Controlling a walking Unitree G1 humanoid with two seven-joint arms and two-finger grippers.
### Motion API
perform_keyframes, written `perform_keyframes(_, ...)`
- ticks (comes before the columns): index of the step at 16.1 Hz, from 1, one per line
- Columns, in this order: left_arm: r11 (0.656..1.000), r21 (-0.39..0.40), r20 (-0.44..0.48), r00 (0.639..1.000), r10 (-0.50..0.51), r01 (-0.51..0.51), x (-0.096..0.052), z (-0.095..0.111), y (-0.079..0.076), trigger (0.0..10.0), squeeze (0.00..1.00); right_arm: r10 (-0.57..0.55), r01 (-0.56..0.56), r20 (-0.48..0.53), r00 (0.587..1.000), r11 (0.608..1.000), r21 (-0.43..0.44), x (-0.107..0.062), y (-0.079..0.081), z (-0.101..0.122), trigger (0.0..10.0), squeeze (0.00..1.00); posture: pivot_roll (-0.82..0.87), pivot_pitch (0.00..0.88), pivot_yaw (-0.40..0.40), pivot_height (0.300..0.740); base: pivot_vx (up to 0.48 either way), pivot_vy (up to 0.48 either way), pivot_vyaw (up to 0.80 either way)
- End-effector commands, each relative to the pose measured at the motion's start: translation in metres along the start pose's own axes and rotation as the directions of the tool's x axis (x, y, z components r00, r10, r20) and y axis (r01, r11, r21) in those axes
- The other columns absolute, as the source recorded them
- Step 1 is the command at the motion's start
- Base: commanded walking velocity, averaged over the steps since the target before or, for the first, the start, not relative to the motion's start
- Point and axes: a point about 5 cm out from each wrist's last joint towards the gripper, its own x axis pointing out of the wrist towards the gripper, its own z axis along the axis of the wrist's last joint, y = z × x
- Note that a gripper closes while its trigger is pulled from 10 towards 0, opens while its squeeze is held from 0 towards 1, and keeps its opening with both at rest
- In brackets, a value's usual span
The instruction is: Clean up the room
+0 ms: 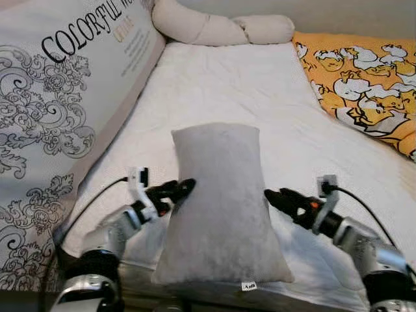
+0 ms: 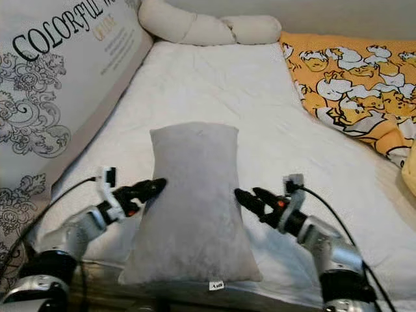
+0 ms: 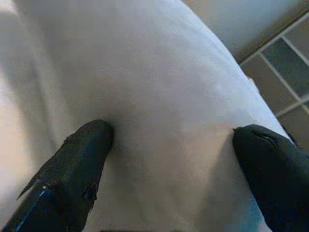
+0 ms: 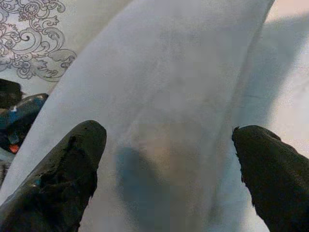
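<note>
Writing: the large patterned cushion (image 1: 58,97) along the robot's left of the bed reads "COLORFUL" in black capitals, with a further word cut off at the frame edge and smaller gold lettering beneath, too small to read. Grey scrollwork ornaments cover the rest of its face. A small white tag (image 1: 248,286) at the near hem of the grey pillow carries dark print, illegible.

Count: one grey pillow (image 1: 220,201); one patterned cushion; one long cream bolster (image 1: 221,27), knotted or twisted, at the far end of the bed; one orange blanket (image 1: 364,84) printed with white cartoon ducks on the robot's right; two grippers.

Grey pillow lies lengthwise on the white bed sheet (image 1: 260,91), near edge of the bed, its near end reaching the mattress edge. It sits between the two grippers.

Left gripper (image 1: 174,190): tips against the pillow's left flank, about mid-length. Its wrist view shows both black fingers (image 3: 82,164) spread wide, tips pressed on the grey fabric, which dents a little beside one tip.

Right gripper (image 1: 276,197): tips at the pillow's right flank, touching or just beside it. Its wrist view shows the fingers (image 4: 72,169) spread wide, the pillow's side spanning the gap between them; the patterned cushion and the left gripper show beyond.

Neither pair is closed on the fabric.
</note>
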Motion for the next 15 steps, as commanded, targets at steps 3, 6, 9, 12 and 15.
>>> perform_keyframes(3, 0.999, 0.003, -0.139, 0.99, -0.039, 0.04, 0.015, -0.022, -0.01, 10.0, 1.0, 0.045, -0.039, -0.085, 0.995, 0.996, 0.076, 0.02, 0.008, -0.019, 10.0, 1.0, 0.02, 0.0, 0.07, 0.74, 0.0, 0.0, 0.0)
perform_keyframes(6, 0.998, 0.059, -0.177, 0.984, 0.006, 0.005, 0.022, -0.029, -0.011, 10.0, 1.0, 0.006, -0.002, -0.171, 0.985, 1.0, 0.025, 0.029, 0.008, -0.03, 10.0, 1.0, 0.02, 0.0, 0.074, 0.74, 0.0, 0.0, 0.0)
perform_keyframes(9, 0.998, 0.069, -0.185, 0.983, 0.01, 0.003, 0.022, -0.029, -0.01, 0.0, 0.0, -0.01, 0.003, -0.148, 0.989, 0.999, -0.047, 0.038, 0.011, -0.027, 0.0, 0.0, 0.03, 0.0, 0.065, 0.74, 0.0, 0.0, 0.0)
perform_keyframes(12, 0.99, 0.134, -0.186, 0.98, 0.065, -0.04, 0.02, -0.029, -0.006, 0.0, 0.0, -0.064, 0.06, -0.099, 0.993, 0.997, -0.045, 0.041, 0.006, -0.027, 0.0, 0.0, 0.03, 0.0, 0.076, 0.74, 0.0, 0.0, 0.0)
perform_keyframes(15, 0.987, 0.153, -0.233, 0.969, 0.084, -0.048, 0.016, -0.032, -0.002, 0.0, 0.0, -0.099, 0.093, -0.09, 0.991, 0.993, -0.073, 0.048, 0.009, -0.028, 0.0, 0.0, 0.04, 0.0, 0.062, 0.74, 0.0, 0.0, 0.0)
